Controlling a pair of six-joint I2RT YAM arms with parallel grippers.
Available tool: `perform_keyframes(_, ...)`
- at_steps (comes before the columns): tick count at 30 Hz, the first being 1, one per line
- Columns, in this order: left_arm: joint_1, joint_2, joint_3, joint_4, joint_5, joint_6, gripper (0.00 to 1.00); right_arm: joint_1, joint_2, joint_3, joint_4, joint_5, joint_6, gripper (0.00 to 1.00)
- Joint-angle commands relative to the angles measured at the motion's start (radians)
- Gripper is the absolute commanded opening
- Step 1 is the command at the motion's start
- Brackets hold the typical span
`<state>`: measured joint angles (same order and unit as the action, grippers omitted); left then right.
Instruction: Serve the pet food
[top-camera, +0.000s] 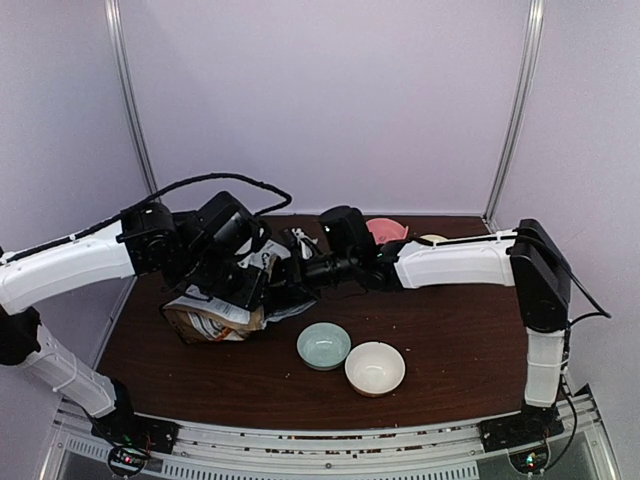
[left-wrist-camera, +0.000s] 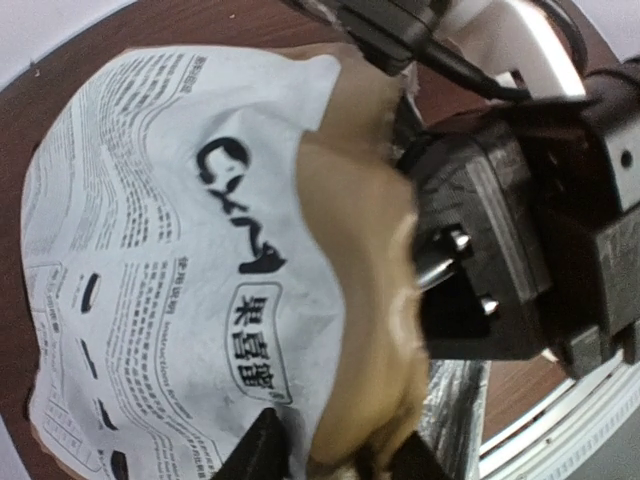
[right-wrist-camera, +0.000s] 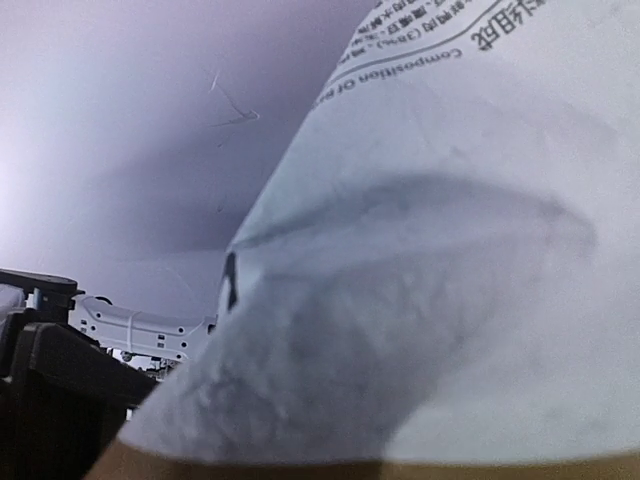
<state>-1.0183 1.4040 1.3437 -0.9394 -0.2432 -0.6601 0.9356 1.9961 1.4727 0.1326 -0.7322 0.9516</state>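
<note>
Bench (top-camera: 450, 330) carries everything, and both arms meet over its left half on the dog-food bag (top-camera: 215, 320), which lies tilted on its side. Step in hand looks like opening or readying the bag, pour not started. The pale green bowl (top-camera: 323, 345) and cream bowl (top-camera: 375, 367) sit touching near the front, both empty, and the pink bowl (top-camera: 388, 229) is at the back. Right fingers (top-camera: 305, 268) are clenched, apparently on the bag's top edge. Left fingers (left-wrist-camera: 262, 450) straddle the tan fold; can't tell if they're pinching. No kibble visible, presumably inside the bag. Next: secure both grips, spread the mouth, tip toward a bowl.
</note>
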Motion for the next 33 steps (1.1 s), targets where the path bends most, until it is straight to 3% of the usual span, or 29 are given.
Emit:
perform_keyframes(1, 0.004, -0.014, 0.031, -0.037, -0.128, -0.02, 0.19, -0.004, -0.104, -0.068, 0.162, -0.015, 0.049, 0.0)
perform_keyframes(2, 0.004, -0.022, 0.03, -0.037, -0.141, -0.028, 0.09, -0.007, -0.117, -0.094, 0.182, -0.01, 0.063, 0.0)
perform_keyframes(4, 0.004, -0.042, 0.026, -0.037, -0.169, -0.037, 0.0, -0.017, -0.147, -0.156, 0.24, -0.002, 0.097, 0.0)
perform_keyframes(13, 0.004, -0.109, 0.028, -0.041, -0.235, -0.069, 0.0, -0.073, -0.26, -0.393, 0.434, 0.042, 0.239, 0.0)
perform_keyframes(23, 0.004, -0.107, 0.035, 0.007, -0.199, -0.026, 0.0, -0.084, -0.252, -0.433, 0.5, 0.082, 0.405, 0.0)
perform_keyframes(33, 0.004, -0.125, 0.01, 0.091, -0.153, 0.04, 0.0, -0.084, -0.338, -0.497, 0.359, 0.215, 0.555, 0.0)
